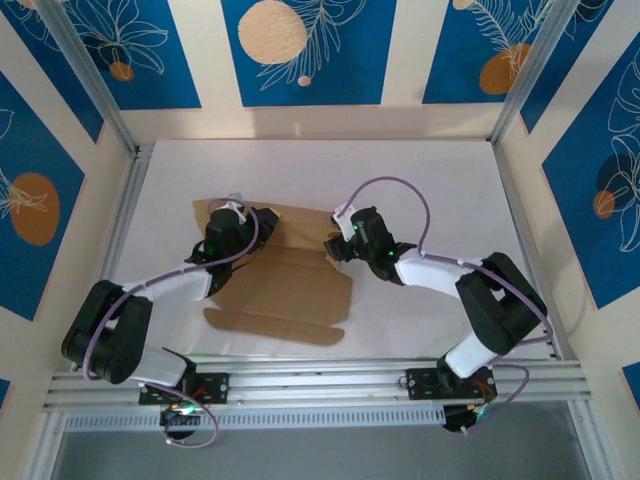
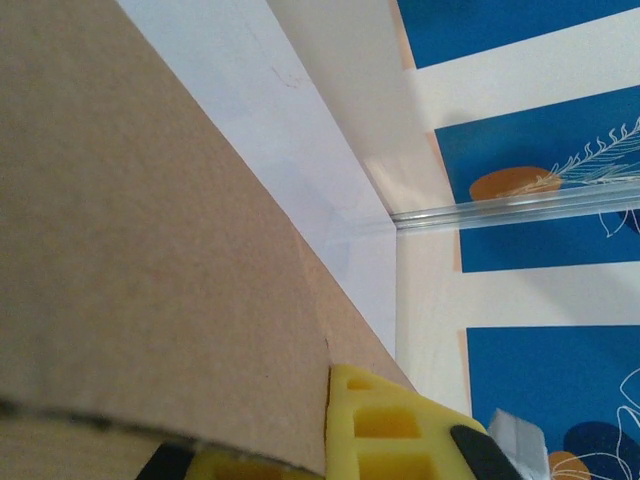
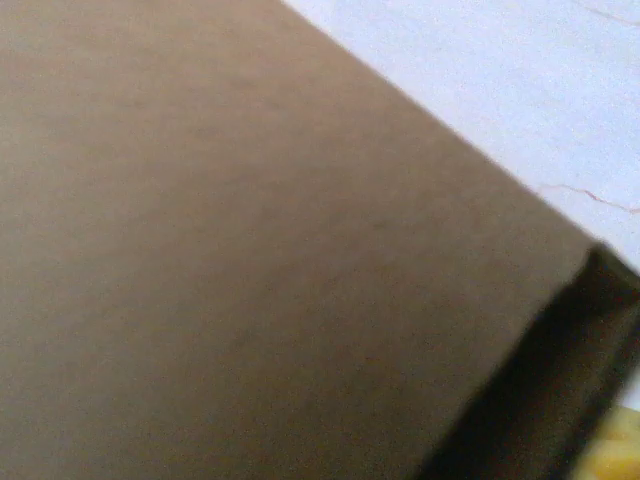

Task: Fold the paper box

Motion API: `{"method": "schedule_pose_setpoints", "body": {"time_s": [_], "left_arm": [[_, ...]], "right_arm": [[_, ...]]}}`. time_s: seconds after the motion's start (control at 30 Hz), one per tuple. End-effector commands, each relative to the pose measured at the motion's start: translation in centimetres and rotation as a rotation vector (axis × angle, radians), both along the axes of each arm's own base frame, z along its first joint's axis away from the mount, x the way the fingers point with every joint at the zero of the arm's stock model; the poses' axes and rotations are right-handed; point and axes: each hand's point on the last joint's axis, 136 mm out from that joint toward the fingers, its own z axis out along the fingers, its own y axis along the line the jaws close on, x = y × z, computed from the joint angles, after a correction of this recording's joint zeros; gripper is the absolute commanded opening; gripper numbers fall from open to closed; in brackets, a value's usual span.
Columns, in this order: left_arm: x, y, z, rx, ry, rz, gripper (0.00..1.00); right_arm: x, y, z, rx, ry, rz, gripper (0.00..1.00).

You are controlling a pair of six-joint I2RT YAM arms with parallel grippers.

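Box (image 1: 290, 290) lies mid-table, a shade left of centre, just ahead of the arm bases: a brown sheet, its near flap spread flat on the white table (image 1: 440, 180), its far part under the two grippers. Left gripper (image 1: 237, 232) is down on the far-left portion, jaws together. From its wrist view a panel runs right up against a yellow pad (image 2: 385, 435), so it reads as a pinch on a flap. My guess is that the hold is there to stand a wall up or anchor the sheet while the other side gets worked. Right gripper (image 1: 333, 247) sits at the box's right edge, nose pointing in. Its own camera is swamped with blurred cardboard, a dark fold low right and a sliver of yellow beyond, and I can't tell whether those jaws are apart or on anything. Arms come in from opposite sides, which makes sense: one anchors, one folds. Folding looks early, with the near flaps flat and no closed box yet. Next call is likely a push or tuck on that right-hand flap; the risk is the sheet sliding on the smooth table if the left hold slips.
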Motion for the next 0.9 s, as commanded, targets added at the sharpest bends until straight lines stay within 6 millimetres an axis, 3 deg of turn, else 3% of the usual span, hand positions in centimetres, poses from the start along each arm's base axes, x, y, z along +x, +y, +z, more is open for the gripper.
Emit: {"method": "schedule_pose_setpoints", "body": {"time_s": [0.0, 0.33, 0.67, 0.87], "left_arm": [[-1.6, -0.6, -2.8, 0.046, 0.061, -0.049, 0.0], [-2.3, -0.3, -2.9, 0.053, 0.087, -0.021, 0.0], [-3.3, -1.6, -2.4, 0.017, 0.12, -0.006, 0.0], [-4.1, -2.3, -2.9, 0.001, 0.157, 0.014, 0.0]], "right_arm": [[2.0, -0.6, 0.7, 0.009, -0.024, -0.109, 0.63], [1.6, -0.9, 0.0, 0.018, -0.024, -0.115, 0.39], [3.7, -2.8, -1.2, -0.107, -0.05, -0.314, 0.36], [5.2, -4.4, -1.5, -0.178, -0.072, -0.511, 0.24]]}}
